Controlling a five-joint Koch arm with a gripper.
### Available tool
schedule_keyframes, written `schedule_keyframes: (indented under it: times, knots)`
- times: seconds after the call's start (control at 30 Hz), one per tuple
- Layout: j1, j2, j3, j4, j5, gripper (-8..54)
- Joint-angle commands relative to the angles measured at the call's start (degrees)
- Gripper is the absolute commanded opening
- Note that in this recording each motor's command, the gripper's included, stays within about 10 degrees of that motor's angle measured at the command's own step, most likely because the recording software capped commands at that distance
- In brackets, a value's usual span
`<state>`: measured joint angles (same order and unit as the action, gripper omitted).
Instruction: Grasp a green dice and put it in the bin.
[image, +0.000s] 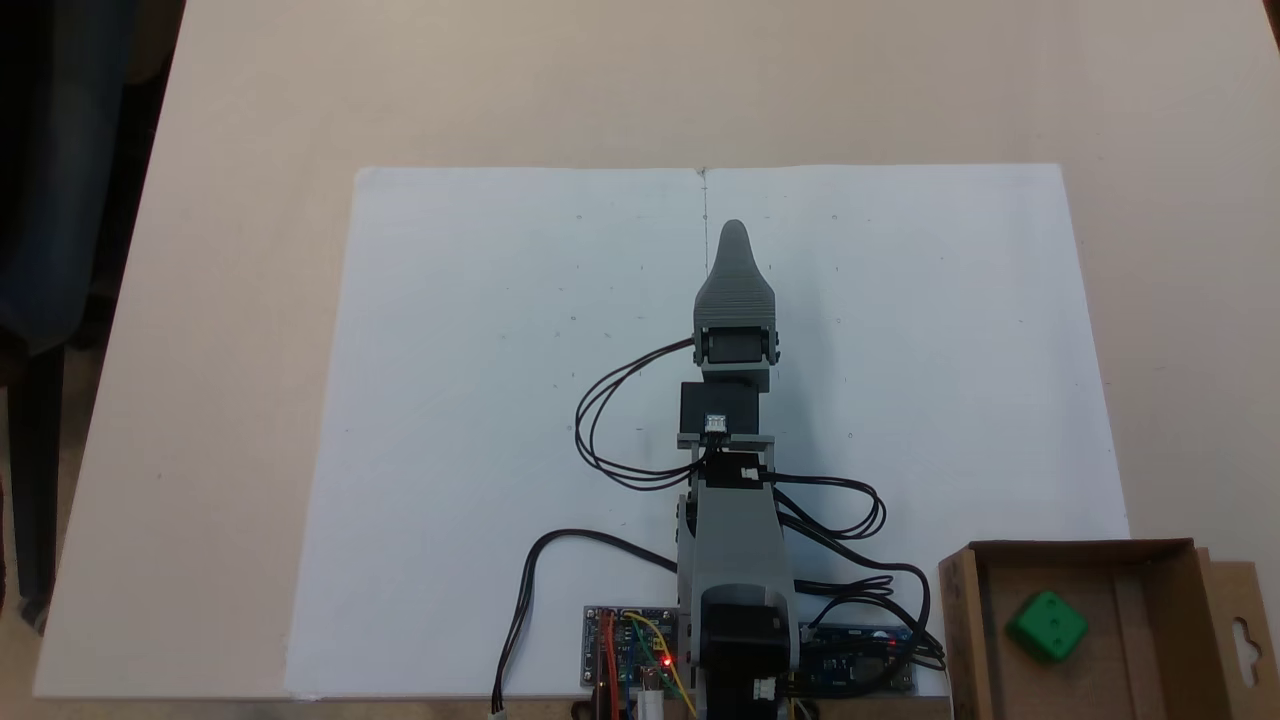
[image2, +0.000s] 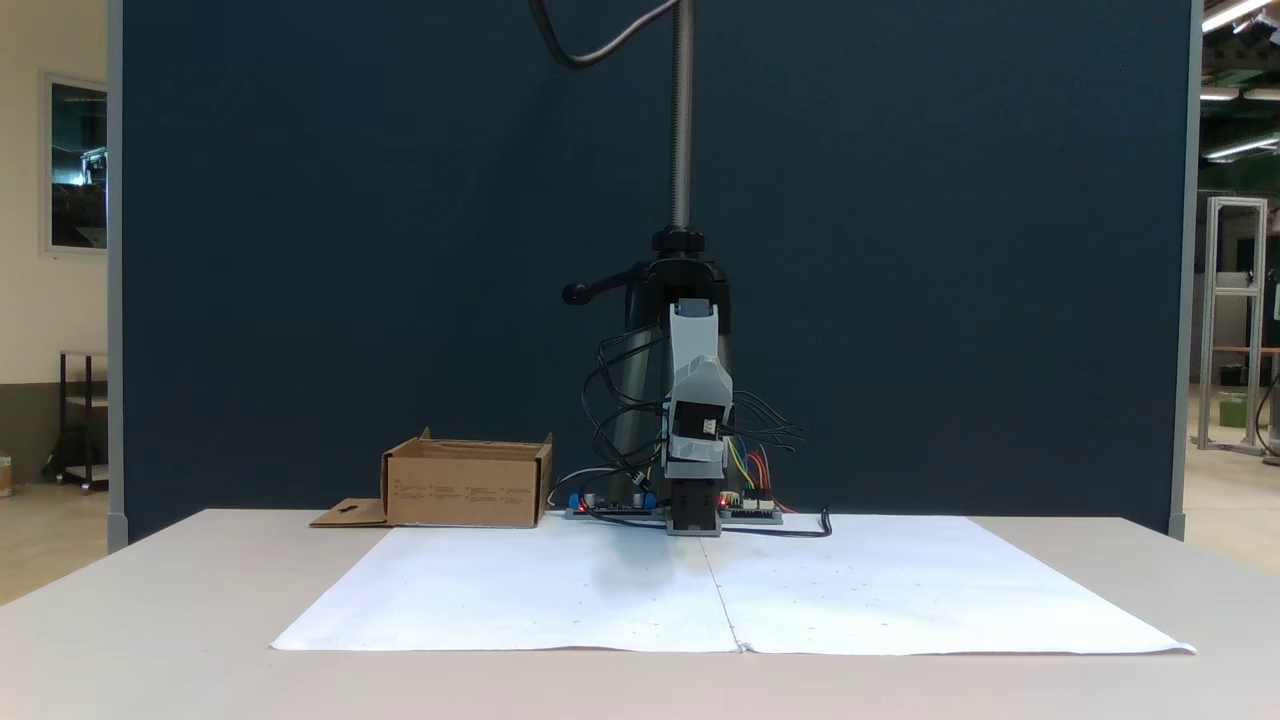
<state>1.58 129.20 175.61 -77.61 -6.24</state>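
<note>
Dice (image: 1047, 625) sits in the bin (image: 968, 630) at my table's corner, light, rigid, flat-sided; gripper (image: 735, 232) closure I can't tell.

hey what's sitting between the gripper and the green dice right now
In a fixed view, between the gripper and the green dice lie bare white paper, black cables and the bin's near wall; the dice rests inside.

place: you're in a lab or workshop hall | signs: dark partition panel (image2: 900, 250) behind your table (image2: 150, 620), aluminium frame rack (image2: 1235, 320) at right, ceiling strip lights (image2: 1235, 15), bare circuit boards (image: 630, 660) and cables (image: 610, 420)
</note>
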Motion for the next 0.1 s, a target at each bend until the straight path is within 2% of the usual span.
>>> schedule_keyframes:
  times: [0.0,0.07]
  knots:
    - [0.53,6.24,3.69,-1.05,1.67,44.4]
    - [0.44,6.24,3.69,-1.05,1.67,44.4]
